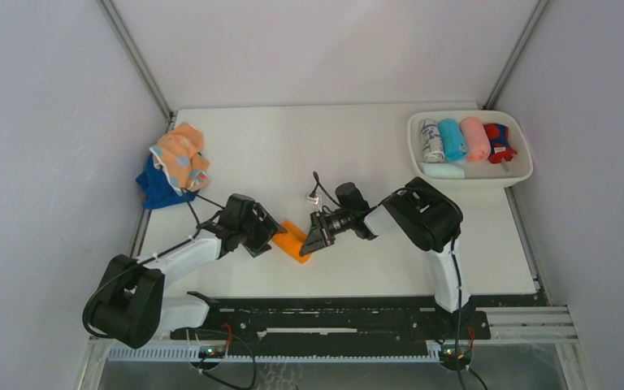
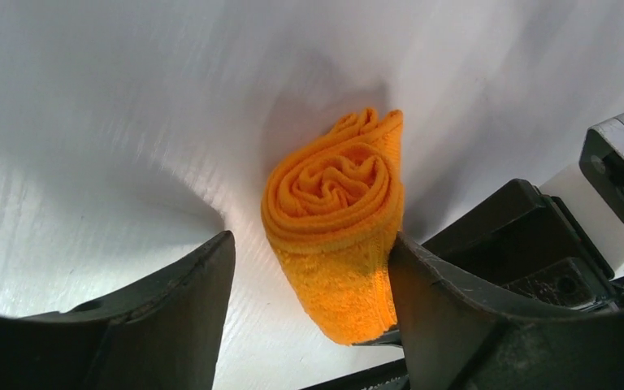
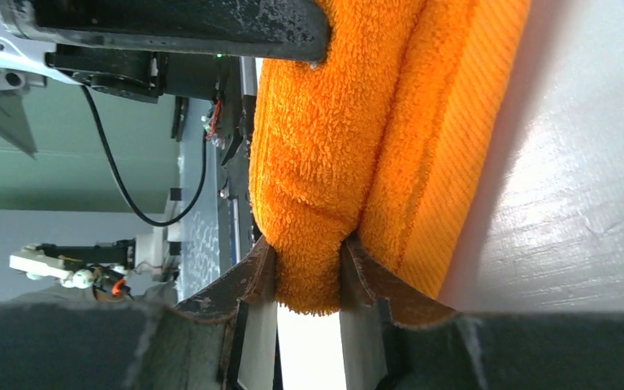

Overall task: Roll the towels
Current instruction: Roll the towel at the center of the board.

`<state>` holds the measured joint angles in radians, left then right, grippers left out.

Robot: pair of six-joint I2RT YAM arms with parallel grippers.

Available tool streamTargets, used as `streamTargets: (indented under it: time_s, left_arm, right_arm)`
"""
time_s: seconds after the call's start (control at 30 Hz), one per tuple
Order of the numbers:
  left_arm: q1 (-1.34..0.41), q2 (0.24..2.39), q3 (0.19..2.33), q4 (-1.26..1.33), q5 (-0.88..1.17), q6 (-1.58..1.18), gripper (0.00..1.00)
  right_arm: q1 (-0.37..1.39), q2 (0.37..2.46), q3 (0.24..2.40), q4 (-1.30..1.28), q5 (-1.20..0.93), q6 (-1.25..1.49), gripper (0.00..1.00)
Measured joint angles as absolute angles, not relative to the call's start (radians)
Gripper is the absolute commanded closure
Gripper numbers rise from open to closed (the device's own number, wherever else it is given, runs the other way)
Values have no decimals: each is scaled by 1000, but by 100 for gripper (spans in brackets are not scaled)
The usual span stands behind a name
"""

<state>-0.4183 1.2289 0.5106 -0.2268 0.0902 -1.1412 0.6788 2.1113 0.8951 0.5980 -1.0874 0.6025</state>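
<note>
Holding the orange towel (image 2: 333, 219) pinched in the right tool (image 3: 309, 260), left tool (image 2: 309, 244) wide astride it. Risks unrolling on release

No legible text or labels

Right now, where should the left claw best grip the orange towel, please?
Probably across the towel mid-roll, the left claw coming from the left to straddle its curved sides; that keeps the spiral tight. The right claw pinches one fold.
</note>
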Motion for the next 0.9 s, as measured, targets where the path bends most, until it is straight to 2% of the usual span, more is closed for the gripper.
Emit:
streamTargets:
  time_s: [0.1,0.23,0.37,0.5,0.7,0.9]
  left_arm:
    - [-418,1268,514,-202,95,-1141,35]
    - [-419,1300,517,-168,109,-1140,47]
    - [-421,1328,524,-150,116,-1140,56]
    - [-427,1352,546,-153,117,-1132,59]
    - [-429,1365,571,-183,114,-1112,59]
    - [-430,1388,613,-240,109,-1077,59]
  right_arm:
    - [666,2132,896,629,-1113,645,82]
    - [656,2141,896,638,-1122,672,79]
    - [656,2126,896,601,-1105,661,69]
    - [676,2042,892,450,-1020,574,53]
    - [765,1808,882,153,-685,383,33]
    - [963,1648,939,-60,-210,191,26]
